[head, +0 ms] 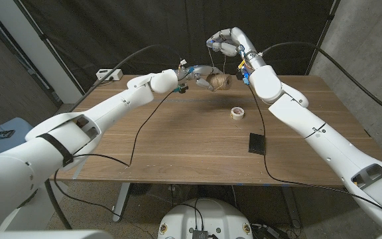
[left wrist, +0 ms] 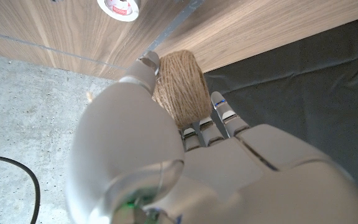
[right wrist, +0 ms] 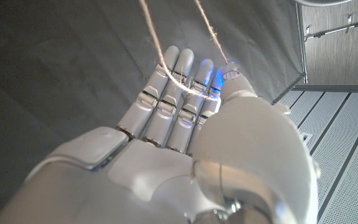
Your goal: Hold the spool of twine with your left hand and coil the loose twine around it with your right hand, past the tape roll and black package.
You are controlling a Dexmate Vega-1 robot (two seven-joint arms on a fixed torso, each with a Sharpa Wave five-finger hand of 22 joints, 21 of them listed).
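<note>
My left hand (head: 201, 74) holds the brown spool of twine (head: 219, 82) in the air above the table's far side. The left wrist view has that hand (left wrist: 166, 143) wrapped around the spool (left wrist: 180, 86). Higher up and a little right, my right hand (head: 227, 42) is raised above the spool. In the right wrist view the loose twine (right wrist: 180, 86) lies across that hand's (right wrist: 185, 118) fingers, pinched by the thumb, with two strands running away from it. Thin strands (head: 225, 63) hang from the right hand down to the spool.
A tape roll (head: 237, 113) lies on the wooden table (head: 178, 146) right of centre, also seen as a white roll (left wrist: 119, 7) from the left wrist. A flat black package (head: 256, 143) lies nearer the front. Black cables cross the table. A white power strip (head: 107, 74) sits at the far left.
</note>
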